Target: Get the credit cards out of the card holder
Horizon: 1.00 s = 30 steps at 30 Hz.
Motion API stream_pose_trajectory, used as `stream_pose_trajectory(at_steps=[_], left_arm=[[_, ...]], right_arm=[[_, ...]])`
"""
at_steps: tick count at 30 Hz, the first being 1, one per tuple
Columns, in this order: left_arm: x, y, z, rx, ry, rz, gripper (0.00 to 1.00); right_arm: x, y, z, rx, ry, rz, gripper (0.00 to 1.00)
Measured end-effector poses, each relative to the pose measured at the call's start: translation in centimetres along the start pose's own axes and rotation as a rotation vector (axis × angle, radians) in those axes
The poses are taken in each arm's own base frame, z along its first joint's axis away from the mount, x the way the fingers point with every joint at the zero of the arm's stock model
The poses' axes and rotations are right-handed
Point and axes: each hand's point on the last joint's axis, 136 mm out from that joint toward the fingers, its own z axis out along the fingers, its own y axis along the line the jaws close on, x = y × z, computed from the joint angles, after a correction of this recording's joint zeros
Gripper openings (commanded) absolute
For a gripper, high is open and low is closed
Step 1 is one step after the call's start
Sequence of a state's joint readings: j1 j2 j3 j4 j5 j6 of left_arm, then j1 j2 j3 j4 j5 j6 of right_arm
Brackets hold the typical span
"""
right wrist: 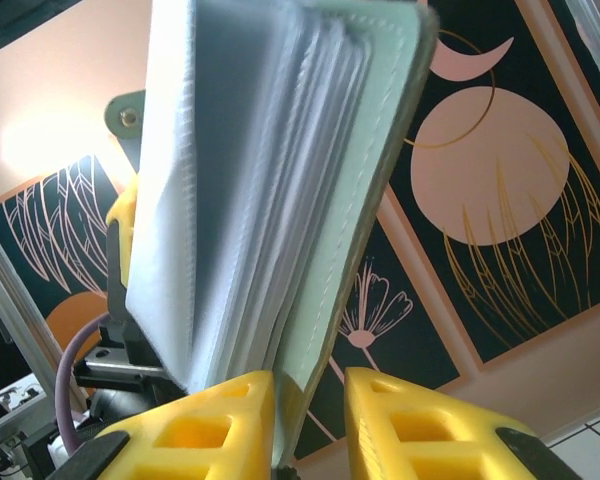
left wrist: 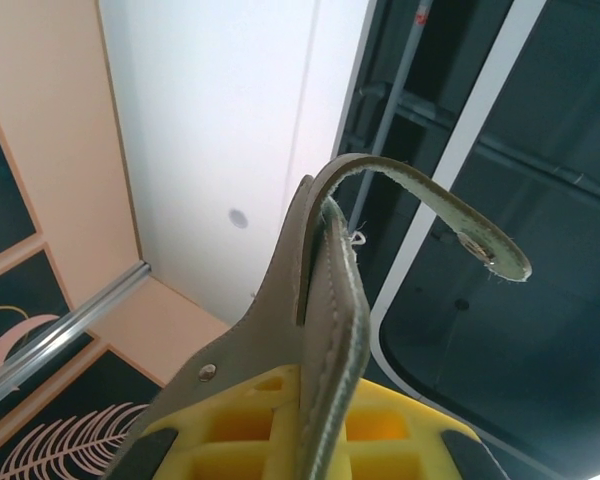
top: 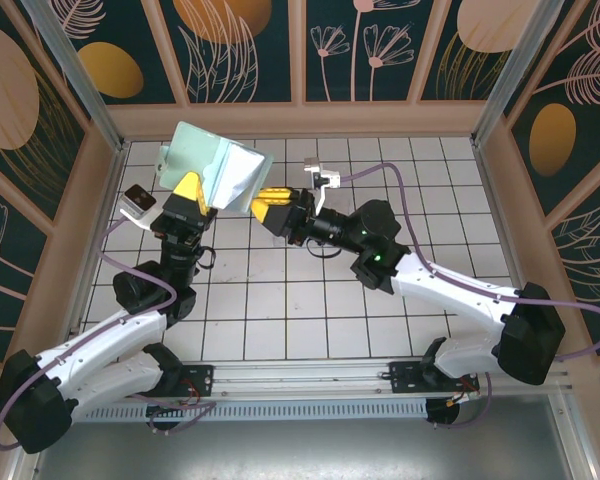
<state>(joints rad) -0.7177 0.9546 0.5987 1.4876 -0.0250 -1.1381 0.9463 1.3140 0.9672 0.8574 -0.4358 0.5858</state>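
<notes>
The card holder (top: 220,170) is held up open above the back left of the tiled floor, pale green outside and blue-grey inside. My left gripper (top: 192,190) is shut on its lower left edge. In the left wrist view the grey-green cover (left wrist: 330,330) is pinched between the yellow fingers (left wrist: 315,385), and its snap strap (left wrist: 480,245) curls off to the right. My right gripper (top: 270,207) is at the holder's right side. In the right wrist view the cover (right wrist: 360,200) stands between the yellow jaws (right wrist: 310,385), resting against the left finger with a gap to the right one. The credit cards are hidden; I see several pocket leaves (right wrist: 230,200).
The white tiled floor (top: 280,300) is fenced by a low beige wall (top: 300,115) with dark floral panels behind it. Purple cables (top: 460,285) trail along both arms. A metal rail (top: 300,375) runs along the near edge between the arm bases.
</notes>
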Motion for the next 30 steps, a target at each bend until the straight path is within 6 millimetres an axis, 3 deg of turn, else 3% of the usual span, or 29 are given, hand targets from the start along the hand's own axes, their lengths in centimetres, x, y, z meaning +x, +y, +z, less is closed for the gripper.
stream_pose_trajectory(at_steps=[10,20,30], left_arm=[[-0.4,-1.6,0.6,0.034,0.006,0.010,0.00],[-0.2,-1.5,0.7,0.032,0.013,0.010,0.00],[-0.3,-1.9,1.0,0.045,0.012,0.010,0.00]], right_arm=[[-0.5,0.4,-0.1,-0.024,-0.017,-0.018,0.23],[-0.5,0.6,0.0,-0.041,-0.015,-0.033,0.24],[-3.0,3.2,-1.1,-0.077,-0.072,-0.106,0.33]])
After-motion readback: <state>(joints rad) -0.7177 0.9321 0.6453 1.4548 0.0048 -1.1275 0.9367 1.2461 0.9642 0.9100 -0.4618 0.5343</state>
